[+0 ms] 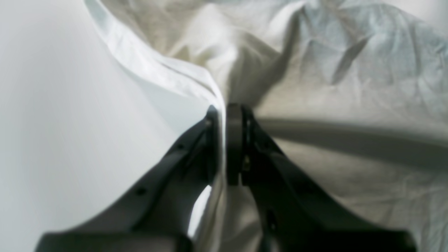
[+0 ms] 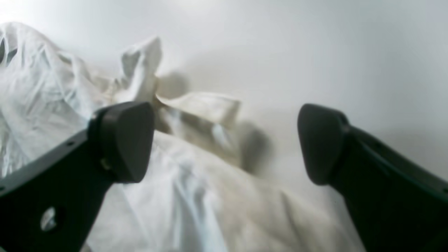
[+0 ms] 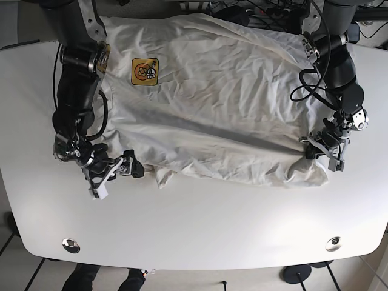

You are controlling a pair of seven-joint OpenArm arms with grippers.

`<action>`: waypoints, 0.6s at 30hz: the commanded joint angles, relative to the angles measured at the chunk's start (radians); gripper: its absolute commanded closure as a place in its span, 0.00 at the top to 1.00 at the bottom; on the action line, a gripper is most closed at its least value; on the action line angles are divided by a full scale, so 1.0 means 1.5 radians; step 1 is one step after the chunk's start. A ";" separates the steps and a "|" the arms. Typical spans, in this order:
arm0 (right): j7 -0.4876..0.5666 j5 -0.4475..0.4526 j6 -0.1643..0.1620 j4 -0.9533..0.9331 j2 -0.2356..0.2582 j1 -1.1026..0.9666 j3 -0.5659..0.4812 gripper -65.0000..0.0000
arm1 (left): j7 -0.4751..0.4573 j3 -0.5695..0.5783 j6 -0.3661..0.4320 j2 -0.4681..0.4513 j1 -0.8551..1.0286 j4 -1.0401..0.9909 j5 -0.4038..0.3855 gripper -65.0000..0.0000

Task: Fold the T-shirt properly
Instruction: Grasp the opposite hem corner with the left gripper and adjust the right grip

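Between left tool (image 1: pixel 224 140) tips: T-shirt (image 3: pixel 212 115) edge pinched; right tool (image 2: pixel 225 143) spread, seemingly over hem.

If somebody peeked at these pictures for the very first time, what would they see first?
A big white T-shirt covers most of the white table, with a yellow badge near its far corner. At one side edge the left gripper has its jaws shut on a fold of cloth. At the other side the right gripper has its jaws wide open over crumpled fabric.
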 commanded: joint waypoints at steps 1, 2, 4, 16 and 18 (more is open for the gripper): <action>0.059 0.009 0.004 -0.059 0.005 0.030 -0.024 0.93 | 0.011 0.002 0.004 -0.006 -0.012 0.006 0.011 0.00; 0.079 0.009 0.004 -0.080 0.005 0.034 -0.031 0.93 | 0.011 0.002 0.004 -0.006 -0.012 0.006 0.011 0.00; 0.107 0.009 0.004 -0.105 0.004 0.035 -0.031 0.85 | 0.011 0.002 0.004 -0.006 -0.012 0.006 0.011 0.00; 0.125 0.009 0.004 -0.107 0.006 0.130 -0.033 0.03 | 0.011 0.001 0.004 -0.007 -0.012 0.006 0.011 0.00; 0.125 0.009 0.004 -0.083 0.007 0.163 -0.033 0.03 | 0.011 0.001 0.004 -0.007 -0.012 0.006 0.011 0.00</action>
